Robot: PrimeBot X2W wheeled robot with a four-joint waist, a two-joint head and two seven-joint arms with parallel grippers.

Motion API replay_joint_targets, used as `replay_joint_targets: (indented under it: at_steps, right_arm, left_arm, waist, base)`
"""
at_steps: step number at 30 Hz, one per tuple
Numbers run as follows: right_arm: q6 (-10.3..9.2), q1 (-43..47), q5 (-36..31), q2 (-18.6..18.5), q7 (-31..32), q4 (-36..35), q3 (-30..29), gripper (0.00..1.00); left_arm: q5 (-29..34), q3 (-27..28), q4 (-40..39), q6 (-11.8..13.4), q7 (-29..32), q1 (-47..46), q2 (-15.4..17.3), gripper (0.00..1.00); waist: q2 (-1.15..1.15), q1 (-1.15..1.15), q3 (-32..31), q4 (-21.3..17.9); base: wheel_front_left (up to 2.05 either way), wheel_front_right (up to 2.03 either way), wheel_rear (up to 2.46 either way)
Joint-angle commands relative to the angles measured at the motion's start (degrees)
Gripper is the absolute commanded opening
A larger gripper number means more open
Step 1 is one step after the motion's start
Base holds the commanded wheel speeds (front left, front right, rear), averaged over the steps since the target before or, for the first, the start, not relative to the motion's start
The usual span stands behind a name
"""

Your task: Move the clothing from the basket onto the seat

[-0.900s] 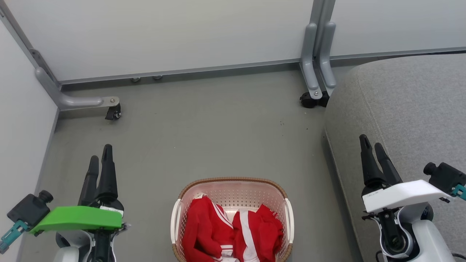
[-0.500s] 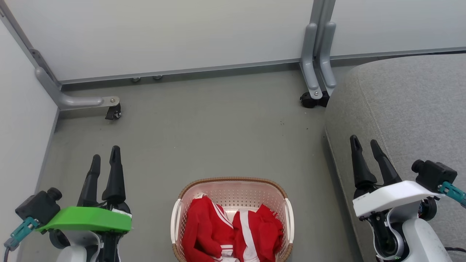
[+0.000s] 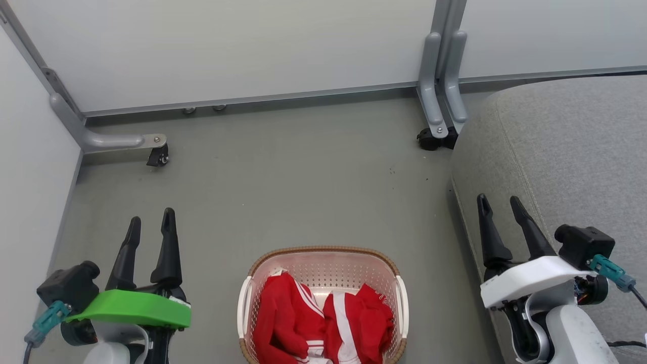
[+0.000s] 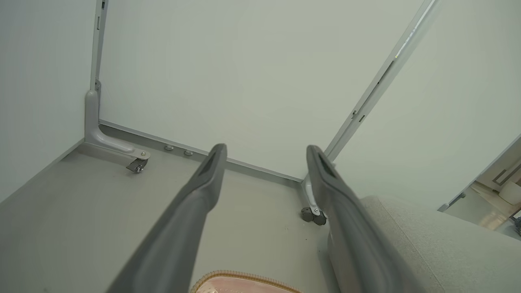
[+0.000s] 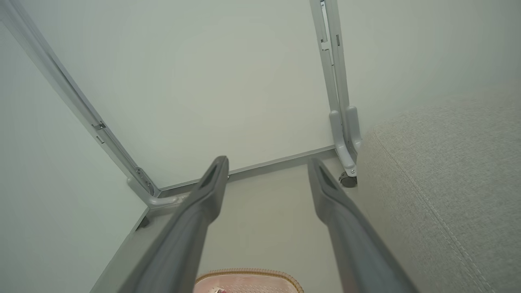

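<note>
The cream basket [image 3: 323, 254] with a brown rim stands on the floor at the bottom centre of the head view. Inside it lies the red clothing with white stripes, one piece on the left [image 3: 283, 316] and one on the right [image 3: 361, 323]. The grey seat [image 3: 566, 151] fills the right side. My left gripper [image 3: 151, 222] hovers open left of the basket, nothing between its fingers. Beside the seat's front edge, right of the basket, my right gripper [image 3: 499, 203] is open and empty. The basket rim [image 4: 240, 276] [image 5: 248, 273] peeks in at the bottom of both wrist views.
White partition panels close off the back and left. Their grey feet with castors stand on the floor at the left [image 3: 156, 151] and beside the seat's corner [image 3: 434, 134]. Grey floor [image 3: 303, 192] stretches between the basket and the back panel.
Both grippers have stayed open and shifted: the left one moved right and down, the right one moved left and down toward the basket. Basket and clothing stayed put.
</note>
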Motion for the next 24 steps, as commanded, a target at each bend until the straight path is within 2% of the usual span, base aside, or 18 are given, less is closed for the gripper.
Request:
replay_joint_targets:
  at_steps: [1, 24]
  right_arm:
    - [0.03, -1.08, -1.97, 0.01, -0.60, 0.09, 0.15, 1.00]
    - [0.03, -1.40, -14.13, 0.84, -3.04, 3.76, 0.48, 1.00]
  left_arm:
    - [1.83, 0.14, -0.12, 0.04, -0.66, -0.30, 0.33, 1.00]
    - [15.54, -0.61, 6.11, 0.06, -3.54, -0.38, 0.00, 1.00]
  waist:
    - [0.00, 0.00, 0.01, -0.02]
    - [0.00, 0.00, 0.02, 0.13]
  base:
    - [0.00, 0.00, 0.00]
    - [0.00, 0.00, 0.00]
